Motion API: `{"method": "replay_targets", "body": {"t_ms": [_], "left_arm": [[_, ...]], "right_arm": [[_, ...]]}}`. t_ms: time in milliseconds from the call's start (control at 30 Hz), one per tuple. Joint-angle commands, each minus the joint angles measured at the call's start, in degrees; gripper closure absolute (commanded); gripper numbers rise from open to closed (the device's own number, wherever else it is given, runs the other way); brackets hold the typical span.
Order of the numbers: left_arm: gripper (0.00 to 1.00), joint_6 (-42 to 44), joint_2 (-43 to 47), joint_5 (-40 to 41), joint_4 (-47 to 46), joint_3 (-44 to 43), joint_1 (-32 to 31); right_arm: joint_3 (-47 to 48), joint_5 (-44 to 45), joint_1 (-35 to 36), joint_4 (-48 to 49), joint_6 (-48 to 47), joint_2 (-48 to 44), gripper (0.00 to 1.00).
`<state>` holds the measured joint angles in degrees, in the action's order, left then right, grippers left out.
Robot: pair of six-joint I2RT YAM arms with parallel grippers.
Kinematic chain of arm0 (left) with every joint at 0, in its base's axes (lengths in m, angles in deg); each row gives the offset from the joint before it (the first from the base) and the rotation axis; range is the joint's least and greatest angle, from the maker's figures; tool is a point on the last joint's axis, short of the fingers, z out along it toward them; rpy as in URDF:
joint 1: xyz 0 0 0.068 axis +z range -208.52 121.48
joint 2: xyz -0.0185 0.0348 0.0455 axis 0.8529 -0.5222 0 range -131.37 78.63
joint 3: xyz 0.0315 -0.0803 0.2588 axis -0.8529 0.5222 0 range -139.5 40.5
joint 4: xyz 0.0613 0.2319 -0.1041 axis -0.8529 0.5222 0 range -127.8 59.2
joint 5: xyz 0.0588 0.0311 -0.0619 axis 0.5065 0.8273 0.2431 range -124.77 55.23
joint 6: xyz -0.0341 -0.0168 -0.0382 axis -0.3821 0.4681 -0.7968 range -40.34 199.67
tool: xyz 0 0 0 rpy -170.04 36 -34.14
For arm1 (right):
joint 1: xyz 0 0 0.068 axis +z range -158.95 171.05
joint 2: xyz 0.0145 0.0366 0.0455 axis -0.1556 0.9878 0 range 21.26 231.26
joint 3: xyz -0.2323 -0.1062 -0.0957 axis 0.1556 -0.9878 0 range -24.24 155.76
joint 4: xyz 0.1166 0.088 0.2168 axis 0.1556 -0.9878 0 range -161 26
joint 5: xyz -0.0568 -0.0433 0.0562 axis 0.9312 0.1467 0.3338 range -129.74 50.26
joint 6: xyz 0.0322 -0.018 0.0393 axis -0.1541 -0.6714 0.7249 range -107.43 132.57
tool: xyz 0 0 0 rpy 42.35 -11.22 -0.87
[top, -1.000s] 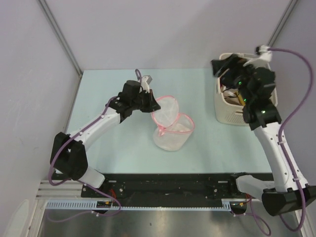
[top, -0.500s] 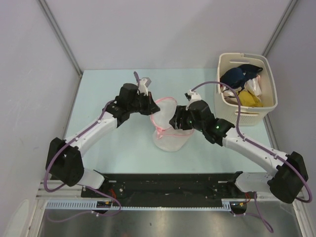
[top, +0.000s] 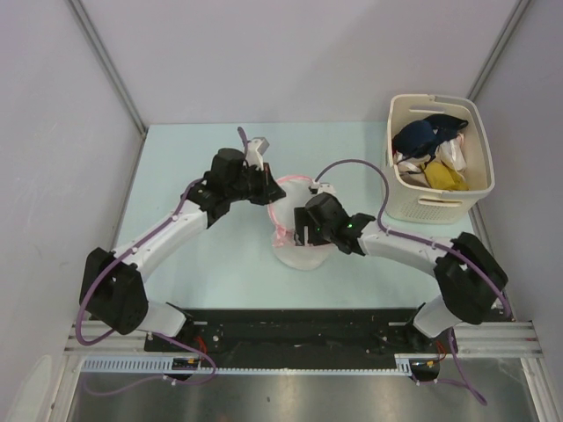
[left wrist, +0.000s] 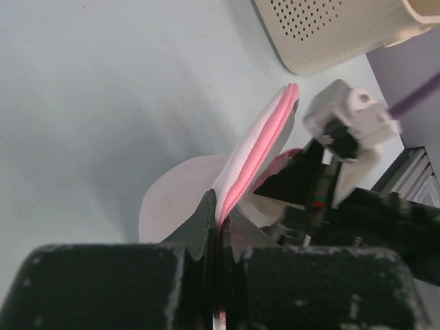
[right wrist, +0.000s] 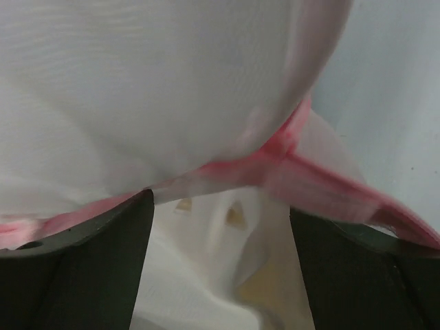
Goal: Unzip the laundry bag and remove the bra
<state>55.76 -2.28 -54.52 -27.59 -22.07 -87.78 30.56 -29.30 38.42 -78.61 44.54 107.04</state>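
Risk: the right tool [top: 297, 227], spread at the mouth of the laundry bag [top: 303, 253], could snag the mesh or the pink zipper trim [left wrist: 258, 148]. That would tug the rim out of the pinch of the left tool [top: 271, 187], and the light pouch would likely collapse or drag across the tabletop [top: 189, 163].
Second risk: closing on mesh alone would lift the whole bag rather than anything inside it.
Left arm: rises from its near-left base diagonally up and right, elbow bent, wrist pointing right at the bag's far-left rim.
Right arm: folds back from its near-right base, forearm running left low over the tabletop, wrist aimed into the bag's opening.
Left tool: clamped tight on the pink-trimmed rim, holding that flap upright.
Right tool: fingers [right wrist: 82, 268] wide apart, gripping nothing; mesh and trim lie between them, close to the lens.
Laundry bag: mid-tabletop between the two tools, unzipped, with only pale cloth visible inside.
The bra [top: 415, 136]: the pale cloth inside the laundry bag. Other clothing: a navy bundle in the cream slotted basket [top: 405, 207] at the far right, atop white and yellow clothes [top: 442, 173], well apart from the bag.
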Motion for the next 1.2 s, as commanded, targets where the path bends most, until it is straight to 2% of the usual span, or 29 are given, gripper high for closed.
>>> {"method": "replay_targets", "body": {"t_ms": [0, 100, 200, 233, 300, 333, 367, 400, 600, 700, 933, 1167], "left_arm": [[1.0, 0.87, 1.45, -1.43, -1.87, -0.1, -0.45], [1.0, 0.87, 1.1, -1.35, -1.52, -0.01, -0.45], [0.99, 0.87, 1.27, -1.17, -1.25, 0.25, -0.54], [1.0, 0.96, 1.19, -1.0, -1.25, 0.34, -0.45], [1.0, 1.14, 1.36, -0.73, -1.52, 0.69, -0.54], [1.0, 1.22, 1.36, -0.38, -1.43, 0.86, -0.45], [1.0, 1.31, 1.36, -0.29, -1.52, 1.04, -0.45], [0.99, 1.4, 1.19, -0.29, -1.52, 1.13, -0.45], [1.0, 1.4, 0.31, 0.5, -1.87, 1.48, -0.45], [1.0, 1.4, -0.22, 0.41, -2.13, 1.48, -0.54], [1.0, 1.4, -1.71, 0.23, -2.83, 2.27, -0.54], [0.99, 4.39, -5.05, 9.98, 0.15, 3.15, -0.54]], "right_arm": [[-0.14, 4.94, 1.66, 1.25, -0.15, 6.14, 0.15], [-0.14, 5.91, 2.54, 2.13, 0.46, 9.93, 0.18], [-0.14, 6.52, 3.42, 2.48, 0.82, 8.89, 0.35], [-0.23, 7.05, 3.69, 2.4, 0.73, 7.66, 0.5], [-0.23, 8.54, 4.13, 2.13, 0.21, 3.01, 0.67], [-0.23, 8.72, 4.13, 2.04, -0.06, 1.25, 0.86], [-0.14, 8.81, 4.22, 1.96, -0.15, -2.51, 0.96], [-0.14, 8.72, 4.13, 1.87, -0.24, -4.37, 1.0], [-0.14, 7.67, 4.13, 2.66, -1.56, -17.2, 1.0], [-0.14, 6.44, 3.78, 3.27, -1.03, -20.81, 1.0], [-0.23, 3.46, 3.51, 6.52, -0.41, -23.46, 1.0], [-0.23, 5.73, 3.34, 6.79, -1.64, -28.98, 1.0]]}}
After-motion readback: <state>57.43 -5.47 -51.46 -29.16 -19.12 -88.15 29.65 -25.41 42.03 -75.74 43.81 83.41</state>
